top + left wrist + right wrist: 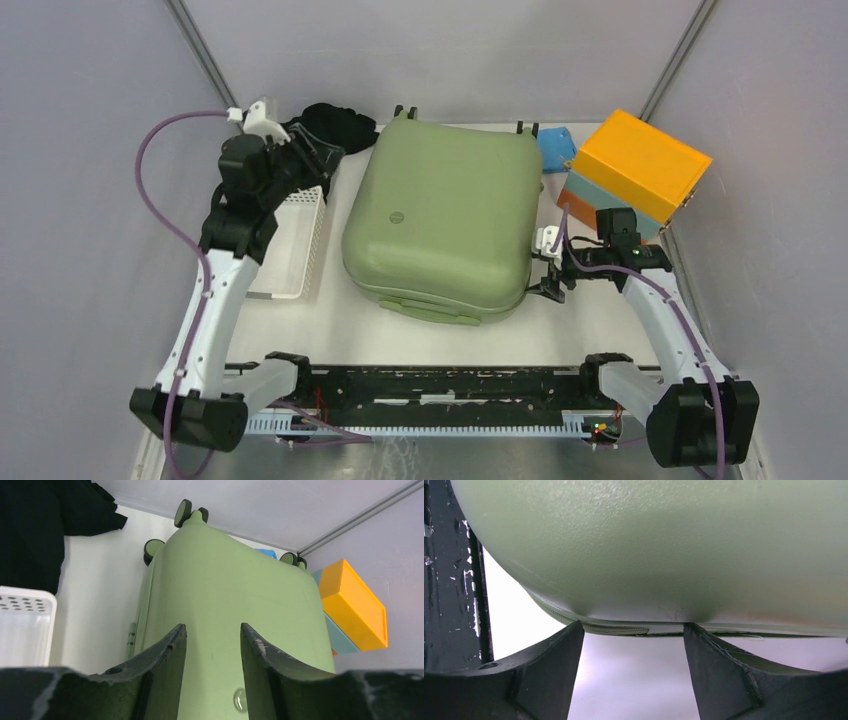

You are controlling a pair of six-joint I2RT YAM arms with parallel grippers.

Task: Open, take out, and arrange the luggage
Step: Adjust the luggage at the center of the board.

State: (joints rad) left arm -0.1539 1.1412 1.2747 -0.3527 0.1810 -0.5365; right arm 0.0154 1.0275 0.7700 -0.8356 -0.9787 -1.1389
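The luggage (440, 215) is a sage-green hard-shell suitcase that lies flat and closed in the middle of the table, its black wheels (182, 512) at the far end. My left gripper (332, 152) hovers off its far left corner, over the basket's far end. In the left wrist view this gripper (212, 630) is open and holds nothing, with the green shell (225, 580) beyond it. My right gripper (548, 283) is at the suitcase's near right corner. In the right wrist view it (633, 626) stands open, fingertips level with the zip edge (614, 629) under the shell (674, 545).
A white perforated basket (300, 240) stands left of the suitcase. A black cloth (330, 122) lies at the back left. An orange and light-blue box (640, 165) sits at the back right, next to a small blue item (555, 148). Grey walls enclose the table.
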